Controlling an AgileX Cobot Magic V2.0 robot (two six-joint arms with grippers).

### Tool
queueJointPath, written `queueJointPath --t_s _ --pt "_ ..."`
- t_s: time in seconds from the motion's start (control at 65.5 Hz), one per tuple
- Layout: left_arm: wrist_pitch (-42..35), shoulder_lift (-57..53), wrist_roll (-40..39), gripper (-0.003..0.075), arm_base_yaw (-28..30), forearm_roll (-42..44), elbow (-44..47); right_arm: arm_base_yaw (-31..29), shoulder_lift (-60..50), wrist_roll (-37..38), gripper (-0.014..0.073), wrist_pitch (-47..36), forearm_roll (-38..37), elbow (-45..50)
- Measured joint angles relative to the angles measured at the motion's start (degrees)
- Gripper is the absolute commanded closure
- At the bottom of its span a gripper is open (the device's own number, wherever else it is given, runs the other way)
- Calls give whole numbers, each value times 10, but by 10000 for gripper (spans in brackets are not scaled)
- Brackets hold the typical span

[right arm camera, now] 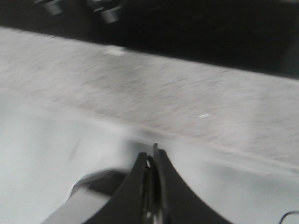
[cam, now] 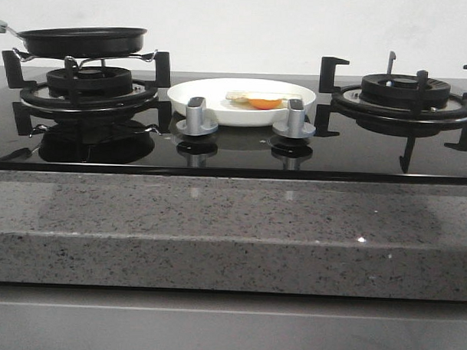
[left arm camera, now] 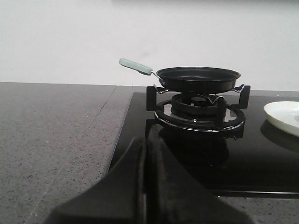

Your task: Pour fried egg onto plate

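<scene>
Pressing together on nothing, the jaws of the left gripper (left arm camera: 145, 154) and right gripper (right arm camera: 152, 163) are seen. The fried egg (cam: 259, 101) is laid on the plate (cam: 192, 94), beside the frying pan (cam: 83, 41) on the left burner (cam: 89, 87).

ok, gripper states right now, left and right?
Left gripper: shut, holding nothing.
Right gripper: shut, holding nothing.
</scene>
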Motion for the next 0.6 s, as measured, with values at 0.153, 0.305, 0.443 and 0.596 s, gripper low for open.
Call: queueJointPath --t_s 0.153,0.305,0.443,0.596 --pt "0 0 0 740 0 0 0 -52 -81 -37 698 -106 -29 81" --pt "0 0 0 740 0 0 0 -106 -181 -80 698 -238 -32 194" --pt "0 0 0 740 0 0 0 -151 -265 -88 699 -337 -32 292" --pt "0 0 0 740 0 0 0 -167 -327 -89 699 -429 -32 385"
